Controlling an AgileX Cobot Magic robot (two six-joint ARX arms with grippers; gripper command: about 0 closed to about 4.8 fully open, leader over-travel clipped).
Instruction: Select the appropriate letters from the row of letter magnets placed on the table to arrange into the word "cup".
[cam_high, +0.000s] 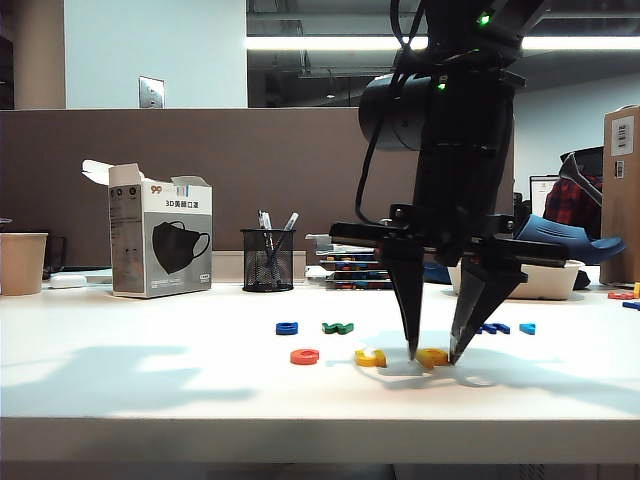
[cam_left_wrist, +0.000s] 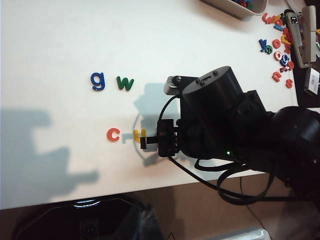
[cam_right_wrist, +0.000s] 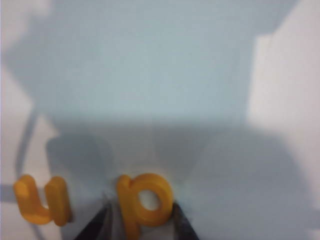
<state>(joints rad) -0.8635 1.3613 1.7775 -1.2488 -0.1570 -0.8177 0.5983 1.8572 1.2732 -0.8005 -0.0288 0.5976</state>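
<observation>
Table (cam_high: 120, 390): white, smooth, pale near edge.

Near row, left to right: red-orange "c" (cam_high: 304, 356), yellow "u" (cam_high: 369, 357), yellow "p" (cam_high: 432, 356). All three lie flat; "u" sits just beside "p", "c" a little further left.

Far row: blue letter (cam_high: 287, 327), green letter (cam_high: 337, 327); right of the arm, a dark blue letter (cam_high: 495, 327) partly hidden, and a cyan letter (cam_high: 527, 328).

Right gripper (cam_high: 432, 352): pointing down over the "p", fingers (cam_right_wrist: 182, 225) spread to either side of the letter, tips at the table. The wrist view shows the tips close against its two edges; whether they press it cannot be told.

Left gripper: shut, holding nothing.

Far side of table: black mesh pen cup (cam_high: 268, 259), face-mask box (cam_high: 160, 243), paper cup (cam_high: 22, 263) at far left.
</observation>
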